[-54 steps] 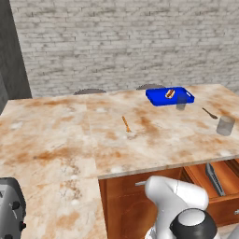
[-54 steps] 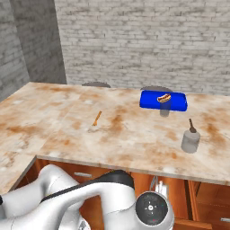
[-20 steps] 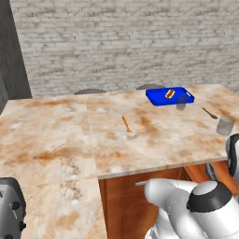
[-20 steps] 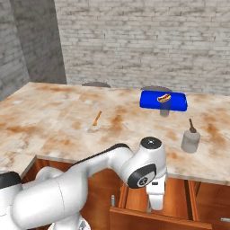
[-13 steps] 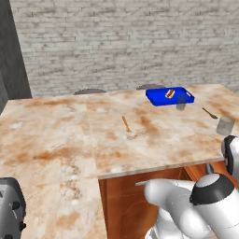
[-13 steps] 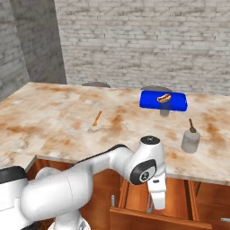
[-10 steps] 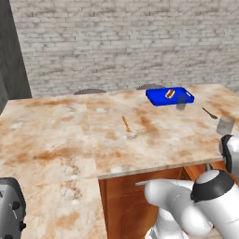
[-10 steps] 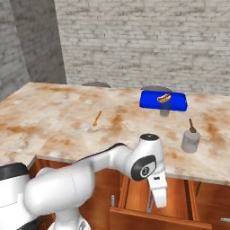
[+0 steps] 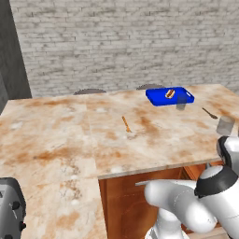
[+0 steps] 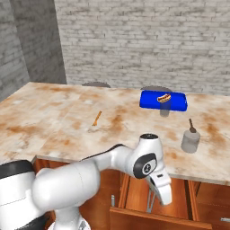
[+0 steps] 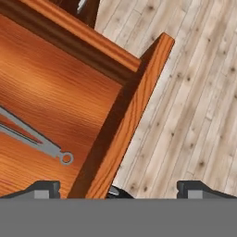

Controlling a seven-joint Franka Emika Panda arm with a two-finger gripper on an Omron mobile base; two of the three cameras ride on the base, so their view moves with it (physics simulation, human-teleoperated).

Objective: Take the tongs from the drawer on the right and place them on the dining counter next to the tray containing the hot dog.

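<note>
Arm: white, bent low from the base, reaching down below the counter point(image 10: 54, 117) edge into the open drawer point(image 10: 179, 197); elbow joint sits just under the stone lip in the right base view, forearm angled downward.

Gripper point(image 11: 118, 187): released, jaws at full spread; dark fingertips point(image 11: 44, 187) stand wide apart, straddling the drawer's front panel, holding nothing.

Tongs point(image 11: 32, 136): slim grey-silver metal, two thin arms converging to a small ring at the end; lying flat on the drawer floor, near the front panel, apart from the fingertips.

Drawer: reddish-brown wood, pulled out, plank floor visible beyond its corner.

Tray point(image 10: 163, 99): bright blue, on the counter's far side, hot dog point(image 10: 164, 96) inside.

Other: orange stick point(image 10: 96, 118) mid-counter; grey cup point(image 10: 190, 140) in front of a dark utensil, near the counter's front edge.
</note>
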